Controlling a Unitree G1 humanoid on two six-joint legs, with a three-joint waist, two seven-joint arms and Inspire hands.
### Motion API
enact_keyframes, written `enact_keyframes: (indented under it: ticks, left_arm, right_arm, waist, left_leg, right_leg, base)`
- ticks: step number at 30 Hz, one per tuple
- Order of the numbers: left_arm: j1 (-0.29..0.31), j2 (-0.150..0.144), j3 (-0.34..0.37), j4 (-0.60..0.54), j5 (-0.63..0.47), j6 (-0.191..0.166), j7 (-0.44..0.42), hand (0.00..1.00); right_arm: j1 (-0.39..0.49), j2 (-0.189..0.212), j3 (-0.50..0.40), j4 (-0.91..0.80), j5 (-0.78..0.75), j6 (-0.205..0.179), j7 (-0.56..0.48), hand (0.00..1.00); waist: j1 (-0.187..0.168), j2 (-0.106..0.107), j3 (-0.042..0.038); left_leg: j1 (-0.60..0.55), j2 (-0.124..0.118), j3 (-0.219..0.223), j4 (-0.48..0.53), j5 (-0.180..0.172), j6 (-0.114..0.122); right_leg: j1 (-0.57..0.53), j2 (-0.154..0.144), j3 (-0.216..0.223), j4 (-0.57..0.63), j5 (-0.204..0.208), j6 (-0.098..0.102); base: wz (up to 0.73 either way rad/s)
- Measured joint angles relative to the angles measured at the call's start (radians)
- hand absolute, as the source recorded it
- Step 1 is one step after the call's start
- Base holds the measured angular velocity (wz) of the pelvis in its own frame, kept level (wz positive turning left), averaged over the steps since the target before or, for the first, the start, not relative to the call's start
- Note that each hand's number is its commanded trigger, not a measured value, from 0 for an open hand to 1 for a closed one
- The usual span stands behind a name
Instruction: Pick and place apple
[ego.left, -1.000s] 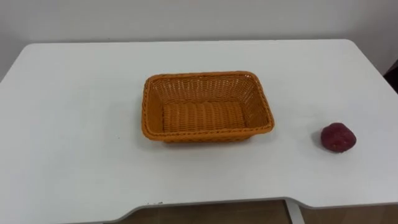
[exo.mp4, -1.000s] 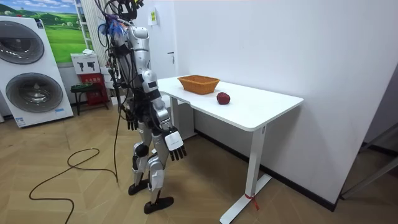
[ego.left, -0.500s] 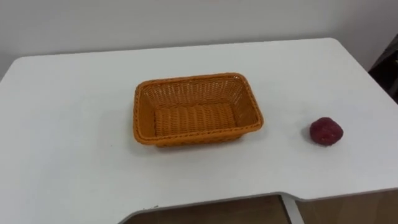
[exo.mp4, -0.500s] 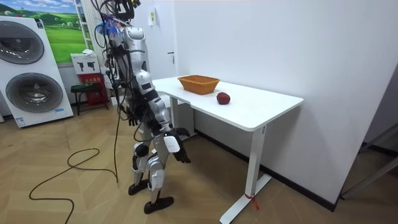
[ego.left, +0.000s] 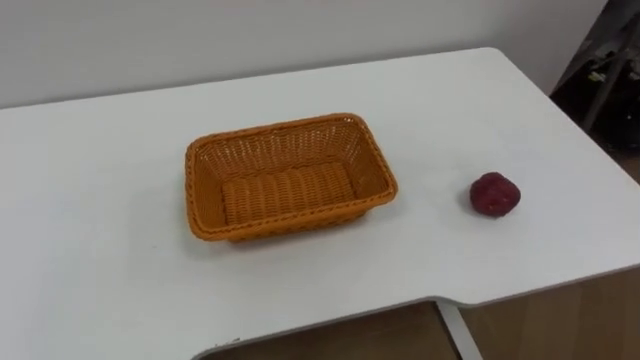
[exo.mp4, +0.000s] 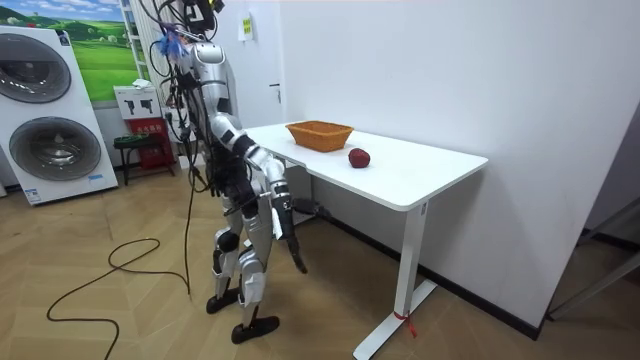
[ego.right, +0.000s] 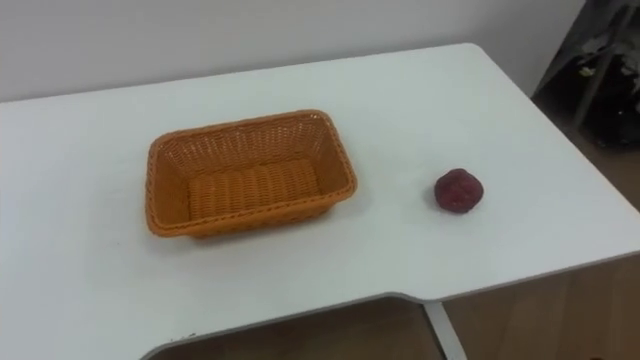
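White table (ego.left: 90, 260); robot stands at its front edge, facing it. Wicker basket (ego.left: 205, 228) sits approx mid-table. Dark red apple (ego.left: 496, 194) lies on the tabletop to the basket's right, well apart from it, near the table's right end. R hand (exo.mp4: 295, 255) hangs below tabletop level, fingers approx straight, pointing down, holding nothing. L hand (exo.mp4: 211, 183) by the far hip; state: can't tell.

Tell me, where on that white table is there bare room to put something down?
The table is bare left of the basket, between basket and apple, along the near edge and at the back by the wall. Nowhere is crowded; the basket is empty.
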Motion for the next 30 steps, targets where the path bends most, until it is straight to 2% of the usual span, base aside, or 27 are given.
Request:
enact_keyframes:
  ticks: [3,9,13,19,20,23,30]
  left_arm:
    - [-0.001,0.009,-0.019,0.0,0.001,-0.014,-0.001,0.0]
    - [-0.005,0.016,-0.046,0.001,0.012,-0.027,-0.002,0.0]
    - [-0.007,0.017,-0.063,0.006,0.022,-0.028,-0.002,0.0]
    - [-0.008,0.018,-0.094,0.005,0.022,-0.028,-0.018,0.0]
    - [-0.006,0.02,-0.104,0.005,0.02,-0.028,-0.023,0.0]
    - [-0.008,0.02,-0.129,-0.001,0.019,-0.029,-0.027,0.0]
    - [-0.01,0.02,-0.145,0.0,0.02,-0.028,-0.051,0.0]
  right_arm:
    - [-0.004,-0.015,0.02,-0.105,-0.063,-0.043,-0.083,0.0]
    - [-0.019,-0.027,0.08,-0.286,-0.336,-0.066,-0.211,0.0]
    - [-0.02,-0.032,0.13,-0.364,-0.502,-0.089,-0.244,0.0]
    - [-0.032,-0.034,0.192,-0.465,-0.656,-0.089,-0.21,0.0]
    - [-0.032,-0.043,0.223,-0.473,-0.693,-0.089,-0.196,0.0]
    - [-0.031,-0.066,0.297,-0.485,-0.76,-0.088,-0.15,0.0]
    - [-0.032,-0.069,0.376,-0.487,-0.887,-0.08,-0.038,0.0]
  waist:
    - [0.003,-0.004,-0.0004]
    - [0.019,-0.008,0.0025]
    - [0.035,-0.002,-0.0001]
    - [0.055,0.003,0.0038]
    - [0.056,0.0,0.009]
    - [0.058,0.001,0.0074]
    - [0.063,-0.006,0.0028]
  left_leg:
    - [-0.005,0.0,-0.004,0.004,0.0,0.0]
    - [-0.037,0.0,-0.007,0.013,0.001,0.0]
    - [-0.058,0.001,-0.007,0.016,0.001,0.0]
    - [-0.055,0.002,-0.012,0.015,0.001,0.0]
    - [-0.051,0.003,-0.012,0.015,0.001,0.0]
    - [-0.051,0.003,-0.013,0.015,0.001,0.0]
    - [-0.046,0.004,-0.016,0.015,0.001,0.0]
  right_leg:
    - [0.003,0.0,-0.002,0.008,0.0,0.0]
    - [-0.027,-0.002,-0.007,0.013,-0.001,-0.001]
    - [-0.046,-0.002,-0.007,0.015,0.0,-0.002]
    - [-0.04,-0.001,-0.012,0.012,0.0,-0.002]
    - [-0.034,-0.001,-0.015,0.01,0.0,-0.002]
    - [-0.034,-0.001,-0.018,0.003,0.001,-0.003]
    - [-0.03,-0.001,-0.017,0.001,0.002,-0.004]
  base:
    - [0.06]
    - [0.0]
    - [0.0]
    - [0.01]
    - [0.05]
    - [0.01]
    - [0.0]
